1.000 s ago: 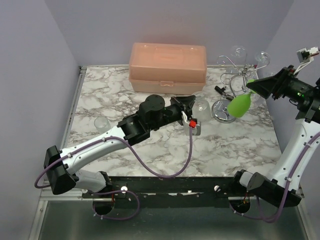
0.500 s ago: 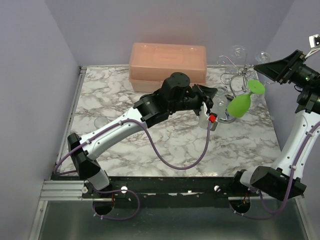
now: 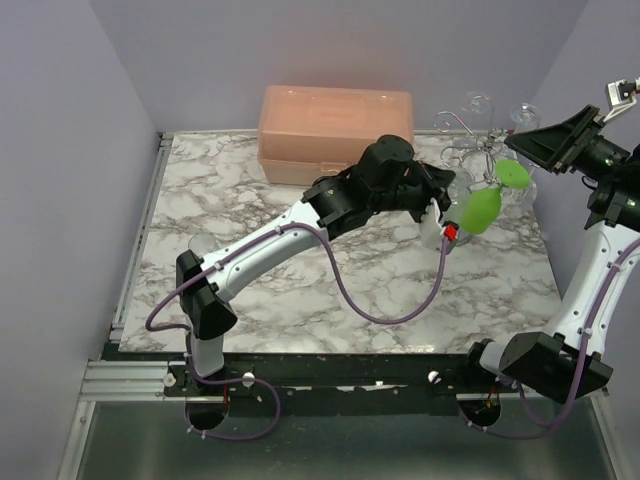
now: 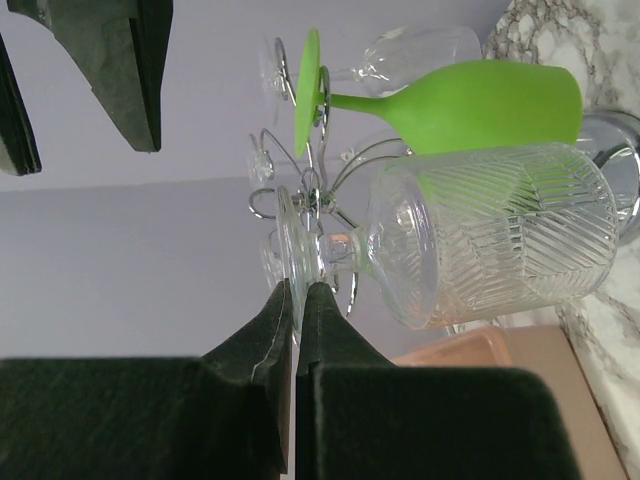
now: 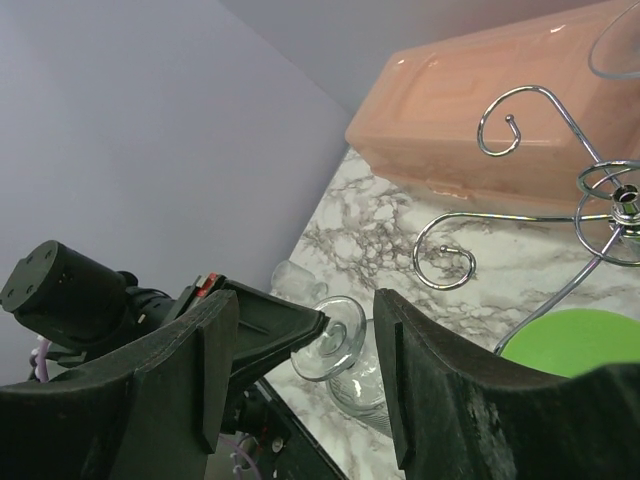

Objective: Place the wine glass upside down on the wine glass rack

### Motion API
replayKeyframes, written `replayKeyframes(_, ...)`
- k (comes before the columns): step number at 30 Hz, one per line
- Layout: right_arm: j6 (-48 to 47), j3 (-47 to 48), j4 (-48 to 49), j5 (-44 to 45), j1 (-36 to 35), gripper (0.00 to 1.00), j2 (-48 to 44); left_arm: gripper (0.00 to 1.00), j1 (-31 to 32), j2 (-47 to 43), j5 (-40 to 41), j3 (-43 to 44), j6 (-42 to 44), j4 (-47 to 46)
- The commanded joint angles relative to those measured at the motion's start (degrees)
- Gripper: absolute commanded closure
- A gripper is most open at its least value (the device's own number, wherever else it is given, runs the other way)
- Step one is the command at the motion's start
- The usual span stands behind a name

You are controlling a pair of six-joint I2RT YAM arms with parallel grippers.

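Swung over beside the rack [image 5: 625,197], left gripper [image 4: 297,292] pinches the wine glass [image 4: 490,235] — right gripper [image 5: 305,310] gapes empty.

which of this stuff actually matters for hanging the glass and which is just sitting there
Part of the job:
- clear ribbed wine glass, pinched by its foot in the left gripper
- wine glass rack

Just lying about:
- green glass, already hanging on the rack
- peach lidded box
- small clear tumbler
- right gripper, open and holding nothing

Lime-green goblet [image 4: 480,105], ribbed clear wine glass [image 4: 490,235], salmon box [image 3: 335,130], marbled table [image 3: 240,190]
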State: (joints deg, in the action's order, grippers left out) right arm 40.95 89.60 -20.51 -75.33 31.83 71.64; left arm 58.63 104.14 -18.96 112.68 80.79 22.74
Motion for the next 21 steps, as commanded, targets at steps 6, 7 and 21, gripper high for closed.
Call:
replayKeyframes(6, 1.27, -1.17, 1.60, -1.48, -0.19, 0.37, -0.19, 1.00, 0.17, 5.94, 0.95, 9.52, 3.86, -4.12)
replayKeyframes(7, 1.20, -1.23, 1.50, -1.49, -0.17, 0.37, -0.28, 1.00, 0.12, 6.52, 1.18, 9.78, 3.90, -4.34)
replayKeyframes(21, -0.35, 0.90, -4.62, 1.71, -1.84, 0.38, 1.55, 1.00, -0.43, 9.02, 5.64, 9.37, 3.73, -11.24)
